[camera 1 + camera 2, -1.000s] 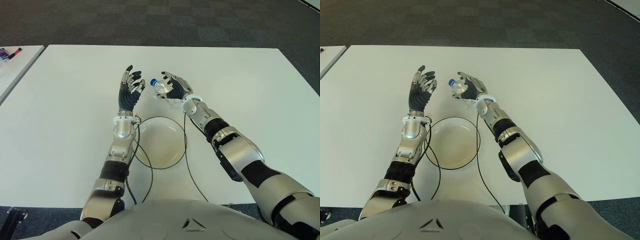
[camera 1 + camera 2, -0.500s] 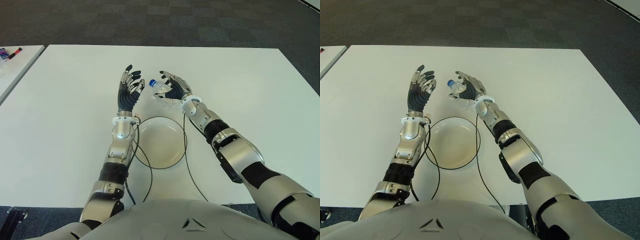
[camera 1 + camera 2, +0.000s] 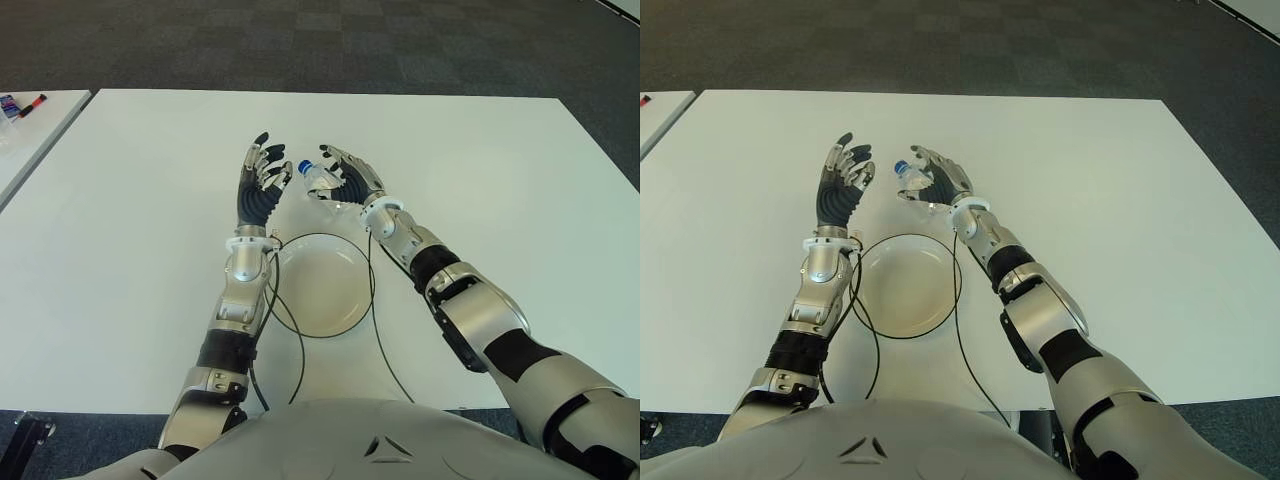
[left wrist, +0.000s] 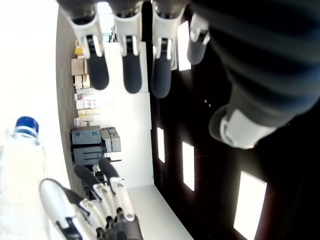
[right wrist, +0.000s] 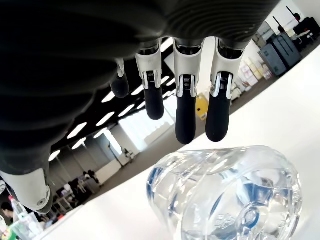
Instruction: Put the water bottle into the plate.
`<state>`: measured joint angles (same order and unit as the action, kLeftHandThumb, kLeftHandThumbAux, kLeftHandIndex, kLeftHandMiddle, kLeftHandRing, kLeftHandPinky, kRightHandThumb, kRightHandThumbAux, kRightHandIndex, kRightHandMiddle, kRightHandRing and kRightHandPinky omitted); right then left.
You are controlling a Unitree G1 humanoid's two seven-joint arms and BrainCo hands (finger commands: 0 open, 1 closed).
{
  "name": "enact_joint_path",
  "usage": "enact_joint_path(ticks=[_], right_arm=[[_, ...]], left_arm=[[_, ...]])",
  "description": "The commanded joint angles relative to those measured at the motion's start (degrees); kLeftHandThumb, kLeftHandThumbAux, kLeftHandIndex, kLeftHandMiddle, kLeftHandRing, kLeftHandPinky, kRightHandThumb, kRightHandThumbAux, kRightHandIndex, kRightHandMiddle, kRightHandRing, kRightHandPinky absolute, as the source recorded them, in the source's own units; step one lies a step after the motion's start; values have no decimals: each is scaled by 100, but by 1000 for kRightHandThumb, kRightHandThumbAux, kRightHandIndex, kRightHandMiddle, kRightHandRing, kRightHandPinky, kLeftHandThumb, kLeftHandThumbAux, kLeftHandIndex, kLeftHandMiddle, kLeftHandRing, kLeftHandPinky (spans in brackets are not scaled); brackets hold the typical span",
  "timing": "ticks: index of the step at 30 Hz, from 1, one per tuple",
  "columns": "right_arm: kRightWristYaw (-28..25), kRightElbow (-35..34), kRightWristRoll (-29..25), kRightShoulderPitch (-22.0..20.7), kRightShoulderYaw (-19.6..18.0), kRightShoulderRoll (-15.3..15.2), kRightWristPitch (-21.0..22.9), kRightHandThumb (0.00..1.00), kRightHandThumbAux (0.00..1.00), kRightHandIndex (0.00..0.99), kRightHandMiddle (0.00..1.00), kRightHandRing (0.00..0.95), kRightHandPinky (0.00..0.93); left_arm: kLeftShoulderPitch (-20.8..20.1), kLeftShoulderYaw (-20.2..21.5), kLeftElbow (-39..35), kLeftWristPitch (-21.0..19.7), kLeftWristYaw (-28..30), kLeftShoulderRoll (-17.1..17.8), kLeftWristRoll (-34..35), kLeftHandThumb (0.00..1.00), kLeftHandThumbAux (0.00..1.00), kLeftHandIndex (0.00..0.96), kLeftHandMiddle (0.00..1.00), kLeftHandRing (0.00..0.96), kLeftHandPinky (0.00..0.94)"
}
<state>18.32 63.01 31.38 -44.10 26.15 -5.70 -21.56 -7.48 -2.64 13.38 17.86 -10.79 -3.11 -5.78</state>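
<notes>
A clear water bottle [image 3: 320,181] with a blue cap [image 3: 304,167] lies on its side on the white table [image 3: 500,180], just beyond the white plate [image 3: 320,295]. My right hand [image 3: 349,177] is right beside and over it, palm toward it. In the right wrist view its fingers [image 5: 185,110] reach out straight above the bottle [image 5: 230,195] without closing on it. My left hand [image 3: 261,178] stands upright on the cap side with fingers [image 4: 125,65] spread, holding nothing. The bottle [image 4: 20,165] shows between both hands.
Thin black cables run from my wrists back toward my body. A second white table at the far left carries markers [image 3: 22,104]. Dark carpet lies beyond the table's far edge.
My right hand has stayed almost as it was over the bottle. The bottle and my left hand have barely moved.
</notes>
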Motion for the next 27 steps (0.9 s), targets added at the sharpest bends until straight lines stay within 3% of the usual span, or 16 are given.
enact_joint_path(ticks=[1, 11, 27], right_arm=[[-5, -43, 32, 179, -9, -55, -86, 411, 570, 27, 184, 269, 336], [-5, -324, 19, 408, -43, -172, -282, 414, 576, 27, 189, 253, 311], [-126, -614, 105, 523, 17, -262, -222, 387, 598, 23, 186, 236, 293]], left_arm=[[106, 0, -35, -12, 27, -2, -45, 442, 641, 117, 254, 238, 249], [101, 19, 5, 5, 45, 13, -12, 440, 643, 117, 251, 234, 241], [102, 27, 5, -22, 52, 23, -9, 440, 649, 115, 252, 233, 234]])
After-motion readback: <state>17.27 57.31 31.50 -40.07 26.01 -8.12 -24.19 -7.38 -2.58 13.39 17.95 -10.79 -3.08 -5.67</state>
